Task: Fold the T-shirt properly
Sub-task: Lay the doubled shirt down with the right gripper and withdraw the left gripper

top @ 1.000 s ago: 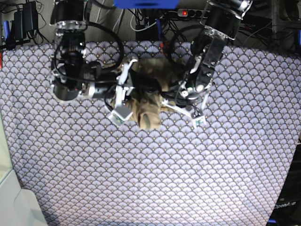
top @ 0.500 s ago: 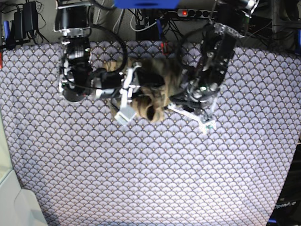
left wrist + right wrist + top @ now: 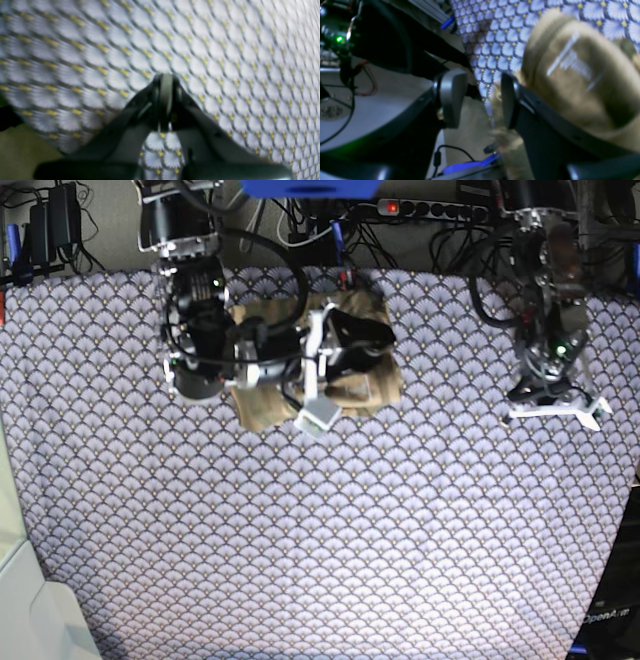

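The T-shirt (image 3: 365, 385) lies as a compact tan bundle at the back middle of the purple scale-patterned cloth (image 3: 320, 530). My right gripper (image 3: 378, 345) hovers over it, open, with its dark fingers spread. In the right wrist view the right gripper (image 3: 480, 100) gapes with nothing between its pads, and the T-shirt (image 3: 572, 75), showing a white print, bulges against the outside of one finger (image 3: 508, 100). My left gripper (image 3: 535, 388) is far to the right, off the shirt. The left wrist view shows the left gripper (image 3: 165, 85) shut and empty above bare cloth.
A power strip (image 3: 410, 208) and tangled cables (image 3: 320, 235) run along the back edge of the table. A white bin (image 3: 30, 610) stands at the front left corner. Black adapters (image 3: 50, 225) sit at the back left.
My right gripper has opened and let go of the shirt, which now lies flatter and further back. The left arm has swung away to the right, off the shirt.
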